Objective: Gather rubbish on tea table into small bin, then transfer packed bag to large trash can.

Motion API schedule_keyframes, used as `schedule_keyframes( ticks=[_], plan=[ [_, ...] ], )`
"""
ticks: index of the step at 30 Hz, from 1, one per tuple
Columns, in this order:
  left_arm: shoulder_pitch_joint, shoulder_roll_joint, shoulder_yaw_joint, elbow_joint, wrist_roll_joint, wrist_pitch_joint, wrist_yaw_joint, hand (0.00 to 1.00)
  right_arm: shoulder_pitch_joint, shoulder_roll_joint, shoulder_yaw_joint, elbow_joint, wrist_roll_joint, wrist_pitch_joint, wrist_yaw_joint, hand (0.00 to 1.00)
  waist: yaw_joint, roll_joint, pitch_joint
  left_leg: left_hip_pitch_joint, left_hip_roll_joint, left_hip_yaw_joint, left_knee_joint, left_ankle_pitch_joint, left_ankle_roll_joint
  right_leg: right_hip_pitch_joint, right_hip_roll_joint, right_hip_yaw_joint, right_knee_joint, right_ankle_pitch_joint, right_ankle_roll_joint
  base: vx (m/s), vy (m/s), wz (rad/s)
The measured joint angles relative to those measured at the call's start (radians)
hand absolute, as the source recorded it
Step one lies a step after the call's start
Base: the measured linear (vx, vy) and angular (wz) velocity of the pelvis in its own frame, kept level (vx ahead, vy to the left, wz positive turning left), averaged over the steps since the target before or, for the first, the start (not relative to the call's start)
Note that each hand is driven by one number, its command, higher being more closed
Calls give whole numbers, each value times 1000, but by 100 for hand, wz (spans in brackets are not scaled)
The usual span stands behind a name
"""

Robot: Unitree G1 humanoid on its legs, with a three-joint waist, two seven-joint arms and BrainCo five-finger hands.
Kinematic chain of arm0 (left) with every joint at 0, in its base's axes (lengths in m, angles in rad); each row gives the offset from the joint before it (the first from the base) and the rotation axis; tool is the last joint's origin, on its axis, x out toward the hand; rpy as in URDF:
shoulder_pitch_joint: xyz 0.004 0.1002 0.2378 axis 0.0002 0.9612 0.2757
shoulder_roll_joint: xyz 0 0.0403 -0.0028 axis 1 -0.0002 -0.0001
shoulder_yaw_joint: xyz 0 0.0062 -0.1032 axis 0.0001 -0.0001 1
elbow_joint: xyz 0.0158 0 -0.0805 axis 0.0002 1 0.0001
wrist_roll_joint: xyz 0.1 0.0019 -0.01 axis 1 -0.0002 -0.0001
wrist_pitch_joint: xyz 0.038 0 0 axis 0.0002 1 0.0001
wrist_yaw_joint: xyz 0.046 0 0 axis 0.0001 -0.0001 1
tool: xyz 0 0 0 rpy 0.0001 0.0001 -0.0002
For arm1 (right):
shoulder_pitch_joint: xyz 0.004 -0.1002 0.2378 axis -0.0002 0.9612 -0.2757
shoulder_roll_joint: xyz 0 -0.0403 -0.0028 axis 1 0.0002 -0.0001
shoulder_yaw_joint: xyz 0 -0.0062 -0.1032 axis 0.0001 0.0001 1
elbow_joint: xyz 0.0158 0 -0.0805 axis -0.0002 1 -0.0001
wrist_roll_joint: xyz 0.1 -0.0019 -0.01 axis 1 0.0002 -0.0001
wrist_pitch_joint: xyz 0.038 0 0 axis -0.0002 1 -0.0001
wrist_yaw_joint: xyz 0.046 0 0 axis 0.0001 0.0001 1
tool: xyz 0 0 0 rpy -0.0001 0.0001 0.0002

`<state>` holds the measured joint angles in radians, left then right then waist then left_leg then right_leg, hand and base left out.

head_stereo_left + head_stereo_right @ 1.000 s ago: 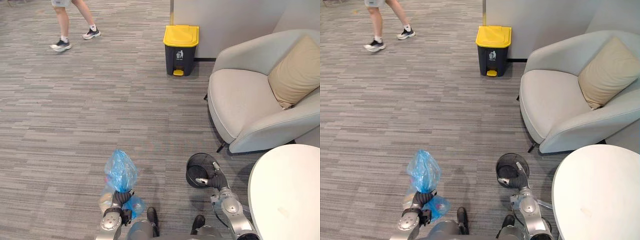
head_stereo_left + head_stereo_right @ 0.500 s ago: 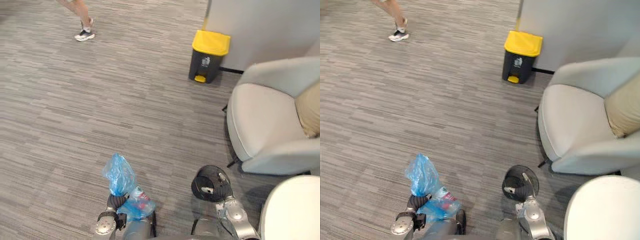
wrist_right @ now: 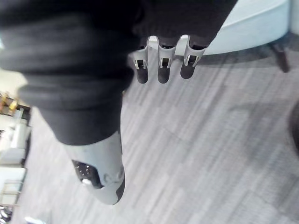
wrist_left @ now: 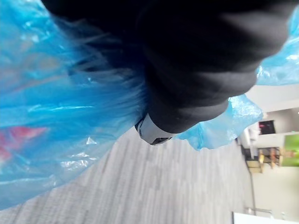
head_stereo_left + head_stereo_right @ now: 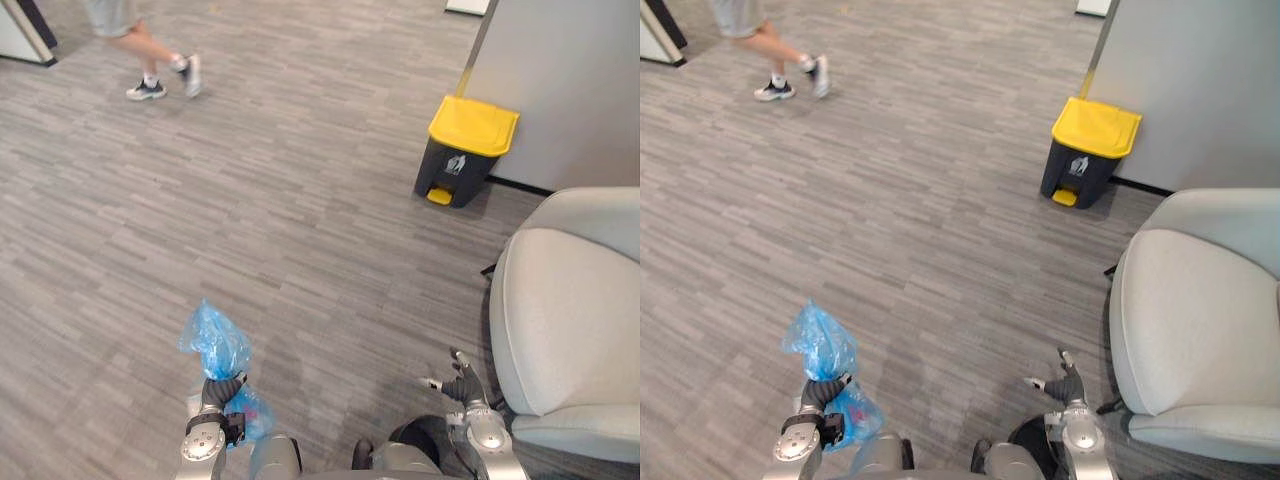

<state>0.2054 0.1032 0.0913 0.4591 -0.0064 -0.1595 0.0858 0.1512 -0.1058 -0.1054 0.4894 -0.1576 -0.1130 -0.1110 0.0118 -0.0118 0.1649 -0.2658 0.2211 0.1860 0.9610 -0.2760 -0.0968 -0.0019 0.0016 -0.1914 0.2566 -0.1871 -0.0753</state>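
Observation:
A packed blue plastic bag (image 5: 213, 341) hangs low on the left over the grey carpet, its gathered neck held in my left hand (image 5: 219, 391), which is shut on it. In the left wrist view the blue bag (image 4: 56, 116) wraps round my left hand (image 4: 154, 132). The large trash can (image 5: 467, 150), dark grey with a yellow lid, stands shut by the wall at the upper right. My right hand (image 5: 459, 385) is open, low on the right, holding nothing; its fingers (image 3: 161, 65) are straight. Part of the small black mesh bin (image 5: 1032, 436) shows just below it.
A pale grey armchair (image 5: 573, 335) fills the right side, close to my right hand. A grey wall panel (image 5: 570, 80) stands behind the trash can. A person (image 5: 135, 45) walks at the far upper left. Open carpet lies between me and the trash can.
The camera has swung, so the trash can and armchair sit further right and the white table is out of view. My right hand has come off the small bin. My left hand still holds the bag.

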Motion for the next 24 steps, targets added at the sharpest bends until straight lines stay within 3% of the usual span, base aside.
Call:
schedule_keyframes(
  ticks=[3, 5, 6, 7, 8, 9, 11, 12, 14, 15, 17, 20, 21, 22, 23, 24],
  plan=[
    [-9, -13, 0, -21, 0, 0, 0, 100, -15, 5, -4, -8, 1, 4, 0, 0, 9, -4, 5, -96, 8, 6, -95, -18, 31, 39, -1, 68, -59, -4, 6, 276, 98, -67],
    [-8, -20, -1, -22, 0, 2, 0, 100, -9, 17, -14, -2, 1, 7, -6, 0, 16, -7, 8, -139, -19, -27, -259, -10, 26, 60, -15, 115, -68, -26, 42, 296, 250, -77],
    [-8, -34, -2, -12, 0, 2, -1, 100, 3, 12, -29, 21, 0, 8, -18, 0, 18, 20, -2, -105, -47, -105, -513, 76, 5, 70, -10, 151, -54, -64, 87, 408, 455, -99],
    [-12, -41, -2, 8, 0, 2, 0, 100, -3, 14, -43, 60, 0, 14, -21, 0, 32, 27, -4, -83, -51, -114, -531, 190, 23, 74, -7, 197, -29, -98, 115, 421, 457, -100],
    [-15, -34, -2, 22, 0, 6, 0, 100, -1, 26, -39, 79, -1, 20, -18, 0, 28, 8, -13, -75, -72, -82, -529, 165, 26, 69, -40, 219, -21, -106, 126, 367, 387, -79],
    [-17, -22, -2, 23, 0, 8, -1, 100, 6, 35, -40, 76, -1, 20, -18, 0, 29, -33, -33, -67, -96, -38, -525, 135, 43, 55, -81, 237, 1, -119, 146, 363, 299, -66],
    [-20, -22, -14, 22, 0, 11, 0, 100, 2, 38, -40, 77, -2, 20, -18, 0, 31, -44, -39, -38, -107, 24, -516, 80, 65, 9, -112, 280, 88, -121, 155, 312, 273, -79],
    [-13, -18, -23, 21, 0, 16, 0, 100, -5, 40, -39, 77, -3, 20, -18, 0, 31, -42, -38, -11, -107, 55, -518, 59, 71, -17, -121, 292, 166, -113, 178, 210, 176, -82],
    [1, 5, -47, 21, 0, 25, 1, 100, -10, 45, -38, 79, -12, 20, -17, 0, 24, -36, -34, 74, -112, 113, -545, 17, 88, -152, -141, 298, 454, -63, 314, 266, 166, -73],
    [1, 14, -54, 21, 0, 26, 1, 100, -6, 45, -37, 83, -12, 21, -17, 0, 21, -36, -34, 91, -111, 121, -546, 9, 92, -184, -143, 289, 514, -61, 317, 282, 95, -41],
    [1, 45, -53, 20, 0, 26, 6, 100, -11, 50, -32, 93, -16, 31, -15, 0, 4, -30, -30, 163, -98, 148, -562, -33, 86, -290, -145, 193, 636, -91, 256, 387, -6, -34],
    [-12, 68, -46, 22, -1, 26, 8, 100, -39, 40, -32, 123, -31, 32, -15, 0, -7, -23, -25, 256, -77, 180, -630, -34, 58, -397, -141, 34, 562, -128, 184, 358, -86, -23],
    [-29, 69, -38, 32, -1, 26, 9, 100, -62, 27, -31, 162, -36, 34, -15, 0, -16, -24, -25, 286, -70, 181, -659, -31, 46, -428, -132, -30, 431, -99, 143, 439, -137, 0],
    [-37, 79, -37, 44, -2, 24, 9, 100, -71, 20, -29, 177, -39, 35, -15, 0, -19, -26, -26, 304, -72, 179, -671, -32, 29, -433, -118, -46, 343, -59, 123, 604, -173, 15],
    [-48, 90, -31, 65, -2, 24, 8, 100, -74, 5, -20, 201, -42, 37, -17, 0, -30, -44, -27, 340, -88, 163, -684, -42, 4, -417, -93, -43, 203, 128, 23, 540, -131, 1],
    [-64, 69, -30, 98, -2, 29, 8, 100, -89, -23, -14, 223, -45, 40, -16, 0, -29, -3, -17, 354, -52, 141, -682, -49, -9, -394, -65, -53, 210, 121, 10, 604, -145, -15]
  ],
)
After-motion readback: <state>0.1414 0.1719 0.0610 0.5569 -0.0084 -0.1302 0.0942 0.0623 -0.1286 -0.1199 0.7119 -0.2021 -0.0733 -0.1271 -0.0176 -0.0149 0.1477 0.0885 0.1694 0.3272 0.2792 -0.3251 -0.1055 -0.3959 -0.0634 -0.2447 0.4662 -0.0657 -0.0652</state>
